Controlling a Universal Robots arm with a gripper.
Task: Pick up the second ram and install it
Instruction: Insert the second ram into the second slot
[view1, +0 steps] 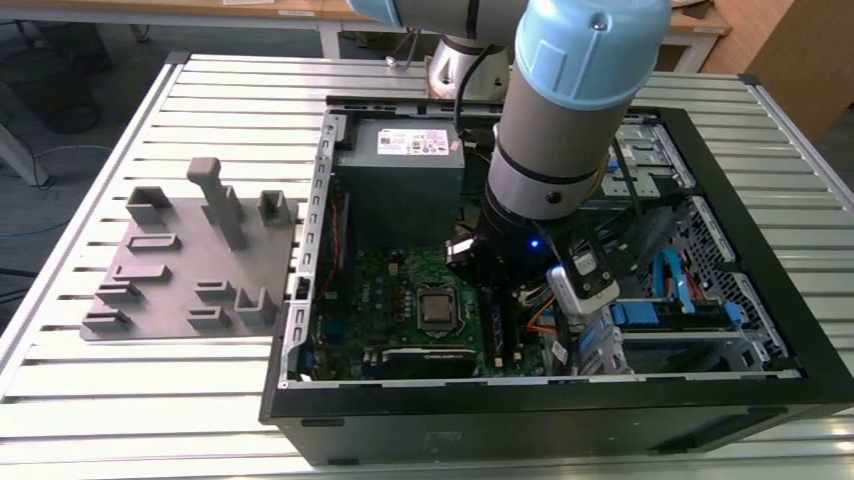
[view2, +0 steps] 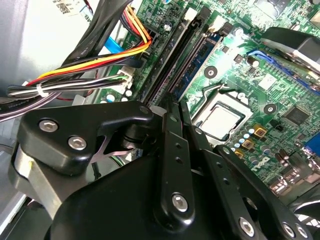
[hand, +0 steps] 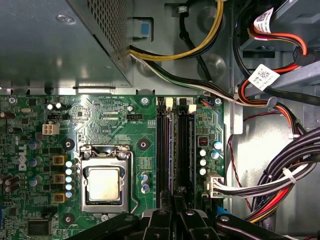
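Note:
The second ram stands on edge along the black slot rails of the green motherboard. It shows as a thin dark strip with a bluish side. My gripper is right over its middle, and the narrow black fingers are closed tight against the stick. How deep the stick sits in the slot I cannot tell. In the exterior view the arm reaches down into the open computer case, over the board's right side.
A silver CPU socket lies beside the slots. Bundled cables crowd the other side, and the grey power supply is behind. A grey holder fixture stands on the slatted table to the exterior view's left.

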